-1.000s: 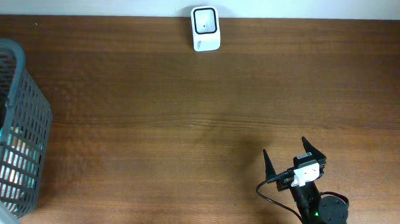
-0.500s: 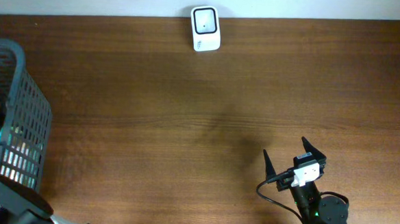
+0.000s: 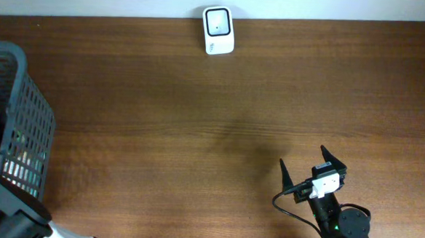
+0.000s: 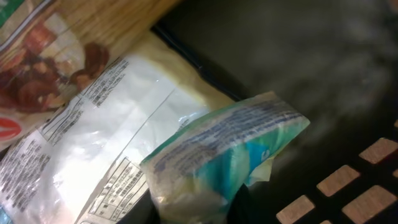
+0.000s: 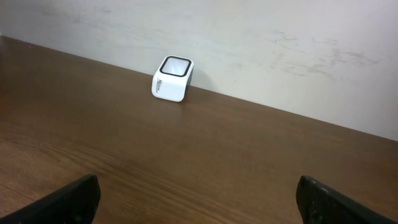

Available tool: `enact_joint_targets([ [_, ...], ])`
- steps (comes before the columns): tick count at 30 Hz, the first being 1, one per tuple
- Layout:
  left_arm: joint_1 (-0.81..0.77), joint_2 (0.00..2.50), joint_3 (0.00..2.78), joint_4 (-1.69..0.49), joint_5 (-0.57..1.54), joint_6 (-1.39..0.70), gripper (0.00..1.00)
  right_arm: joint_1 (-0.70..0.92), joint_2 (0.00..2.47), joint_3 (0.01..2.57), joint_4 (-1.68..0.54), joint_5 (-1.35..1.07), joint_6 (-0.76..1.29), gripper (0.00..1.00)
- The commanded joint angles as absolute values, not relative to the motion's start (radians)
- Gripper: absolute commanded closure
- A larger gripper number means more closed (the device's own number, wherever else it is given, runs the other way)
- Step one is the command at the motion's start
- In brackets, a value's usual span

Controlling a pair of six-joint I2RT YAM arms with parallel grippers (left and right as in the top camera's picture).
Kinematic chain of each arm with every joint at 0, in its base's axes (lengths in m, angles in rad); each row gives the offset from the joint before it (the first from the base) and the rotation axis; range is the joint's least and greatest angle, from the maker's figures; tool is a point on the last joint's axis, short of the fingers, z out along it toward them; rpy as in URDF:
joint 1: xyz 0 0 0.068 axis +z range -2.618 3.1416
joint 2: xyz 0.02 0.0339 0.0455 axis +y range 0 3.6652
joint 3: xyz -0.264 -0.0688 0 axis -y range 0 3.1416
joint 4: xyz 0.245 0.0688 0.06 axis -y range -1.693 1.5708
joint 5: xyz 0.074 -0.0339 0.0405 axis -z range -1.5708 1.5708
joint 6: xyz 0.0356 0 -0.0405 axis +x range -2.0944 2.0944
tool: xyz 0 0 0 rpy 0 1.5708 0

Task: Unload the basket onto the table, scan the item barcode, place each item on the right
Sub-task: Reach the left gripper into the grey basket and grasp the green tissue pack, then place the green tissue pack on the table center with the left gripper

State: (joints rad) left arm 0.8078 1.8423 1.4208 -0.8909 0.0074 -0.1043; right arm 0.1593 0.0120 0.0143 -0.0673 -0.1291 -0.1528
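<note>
A crumpled teal and white packet [image 4: 224, 149] fills the middle of the left wrist view, inside the grey mesh basket [image 3: 35, 102]. My left gripper [image 4: 202, 214] is shut on the packet's lower end, with its dark fingers on either side. In the overhead view the left arm [image 3: 7, 214] shows, at the basket's near corner. The white barcode scanner [image 3: 218, 30] stands at the table's far edge, its window facing up; the right wrist view shows the scanner [image 5: 172, 79] against the wall. My right gripper [image 3: 302, 157] rests open and holds nothing at the front right, with its fingertips [image 5: 84, 190] wide apart.
More items lie in the basket: a flat white pack with printed labels [image 4: 106, 130] and a snack bag with a brown picture [image 4: 34, 81]. The basket's dark mesh wall [image 4: 339, 180] is close on the right. Brown tabletop [image 3: 197, 133] stretches between basket and scanner.
The left arm has come into view at the basket's near corner, and the left jaws have closed on the teal packet. The basket has not moved. The right arm is still.
</note>
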Motion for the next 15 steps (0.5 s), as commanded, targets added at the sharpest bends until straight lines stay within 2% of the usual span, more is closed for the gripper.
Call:
enact_joint_targets([
  [1,0.821,1.843,1.438,-0.919,-0.033,-0.096,0.78,0.156,0.006,0.006,-0.068,-0.123,-0.138,0.01],
  [3,0.821,1.816,1.474,-0.939,-0.033,-0.096,0.82,0.156,0.006,0.006,-0.068,-0.123,-0.138,0.01],
  [7,0.821,1.675,1.590,-0.978,-0.019,-0.134,0.82,0.156,0.006,0.006,-0.068,-0.123,-0.138,0.01],
  [9,0.821,1.549,1.654,-0.978,0.054,-0.165,0.82,0.156,0.006,0.006,-0.068,-0.123,-0.138,0.01],
  [11,0.816,1.414,1.685,-0.974,0.253,-0.171,0.82,0.156,0.006,0.006,-0.068,-0.123,-0.138,0.01],
  [13,0.733,1.296,1.685,-1.009,0.454,-0.171,0.82,0.156,0.006,0.006,-0.068,-0.123,-0.138,0.01],
  [15,0.542,1.248,1.685,-1.083,0.447,-0.170,0.80,0.156,0.006,0.006,-0.068,-0.123,-0.138,0.01],
])
